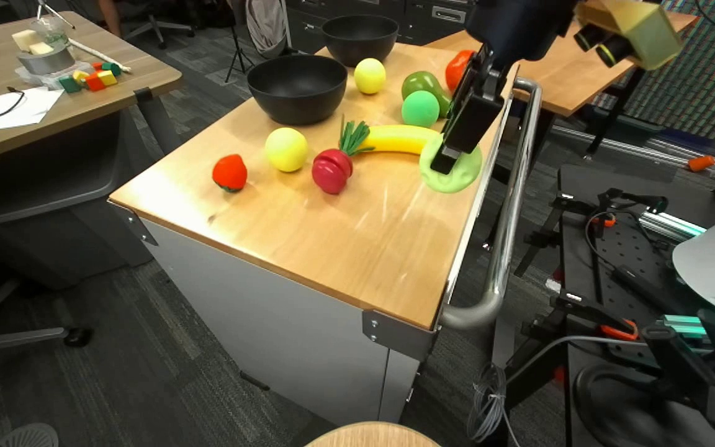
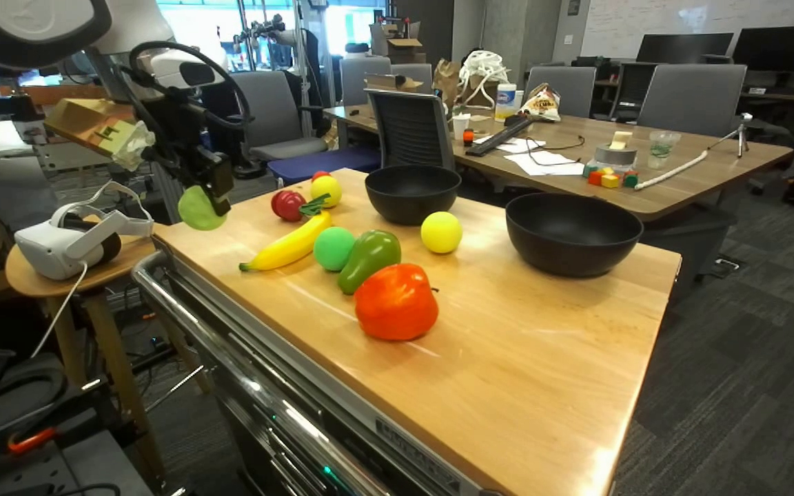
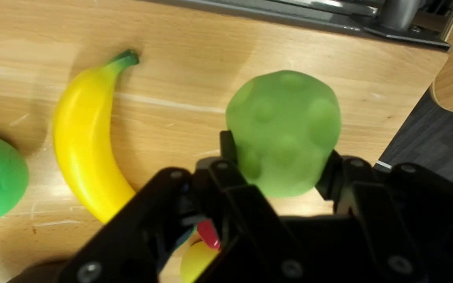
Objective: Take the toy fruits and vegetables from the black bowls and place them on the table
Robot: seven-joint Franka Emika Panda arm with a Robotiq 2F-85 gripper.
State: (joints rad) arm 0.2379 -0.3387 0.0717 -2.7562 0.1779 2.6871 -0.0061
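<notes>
First black bowl (image 2: 412, 207), second black bowl (image 2: 573, 260): upright, no toy showing inside; parts of their floors are hidden.

Worktop (image 1: 326, 236): eight toys placed, all outside the bowls. Small red tomato (image 1: 230, 172); radish with green leaves (image 1: 331, 171); yellow-green ball (image 1: 286, 149), near the radish; banana (image 2: 287, 242); green ball (image 2: 333, 249); green pear-shaped piece (image 2: 373, 256); large orange-red piece (image 2: 397, 303); second yellow-green ball (image 2: 442, 233).

Tool (image 3: 277, 165): gripping one light green bumpy fruit (image 3: 283, 129), raised over the worktop near a corner, on the side of the metal bar handle (image 1: 511, 230); not yet set down.

Stage, as judged: nearly complete. Outstanding: lowering and releasing the gripped fruit, plus any piece lying unseen in a bowl.
</notes>
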